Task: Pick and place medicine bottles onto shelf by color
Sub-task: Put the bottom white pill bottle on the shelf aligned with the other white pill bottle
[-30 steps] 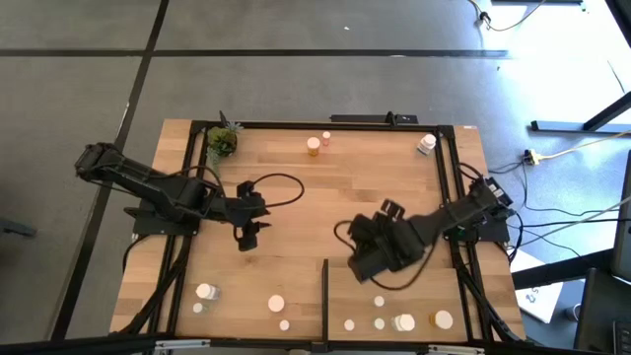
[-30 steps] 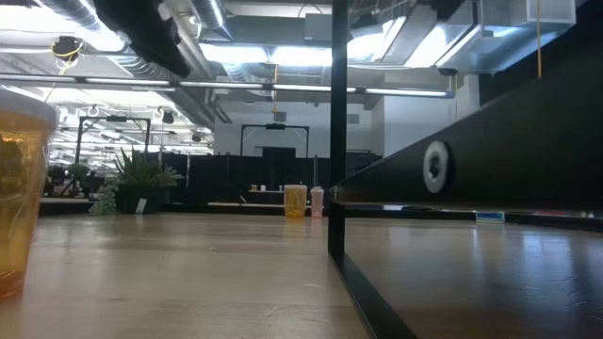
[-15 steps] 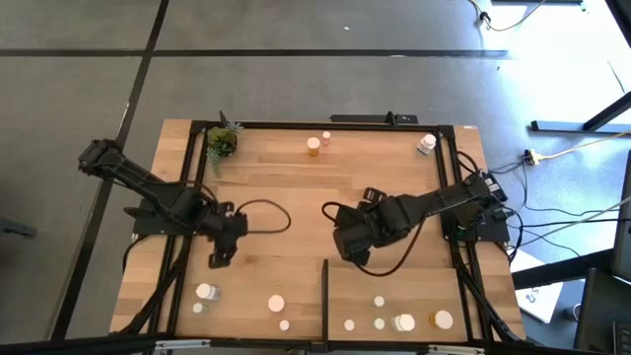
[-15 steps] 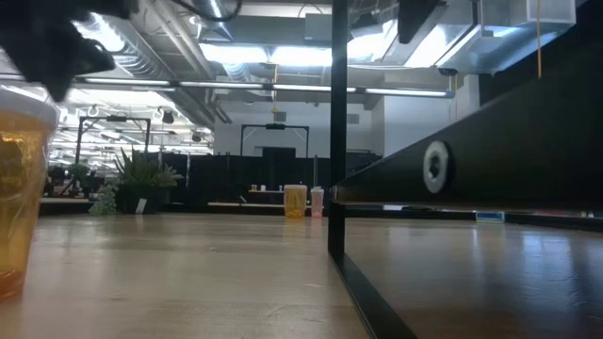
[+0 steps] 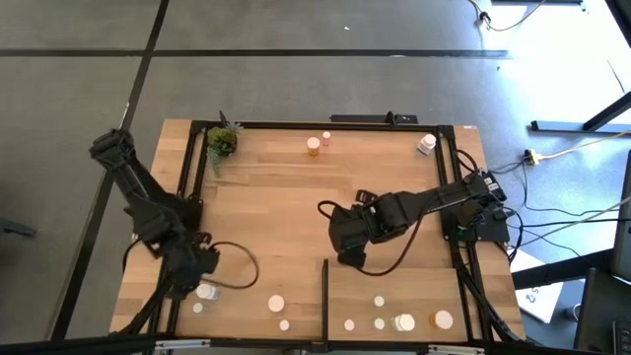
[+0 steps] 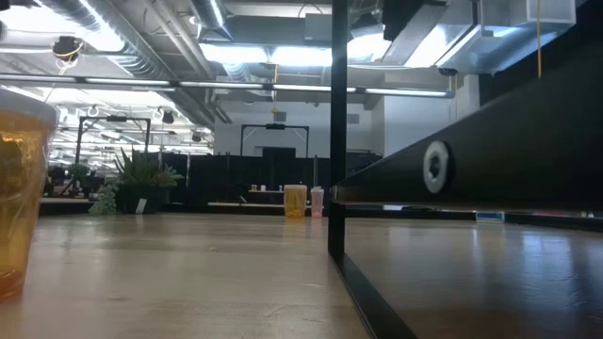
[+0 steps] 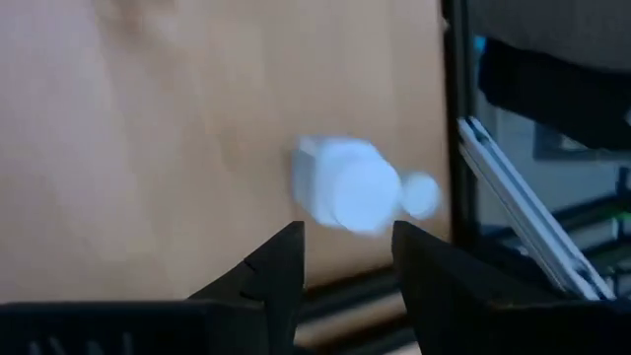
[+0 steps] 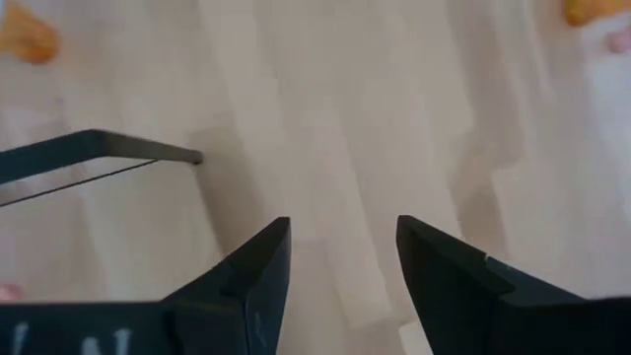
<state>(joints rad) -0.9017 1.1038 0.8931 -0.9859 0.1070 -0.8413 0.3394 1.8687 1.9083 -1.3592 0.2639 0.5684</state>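
Observation:
My left gripper hangs open over the table's near left corner, just above a white-capped white bottle that stands on the wood with a tiny bottle beside it. Its fingers are short of both. My right gripper is open above bare wood by the far end of the black strip that edges the shelf. More bottles stand along the near edge, among them an orange one. An orange bottle and a white one stand by the far edge.
A small potted plant stands at the far left corner. Black frame rails run along the table's sides. In the low view an amber bottle looms close at the left, and the black strip's upright splits the picture.
My left gripper has swung from the table's middle toward the near left corner, turning as it went, and now hangs over the white bottle. My right gripper has shifted a little toward the table's left, still by the strip's far end, and has rolled.

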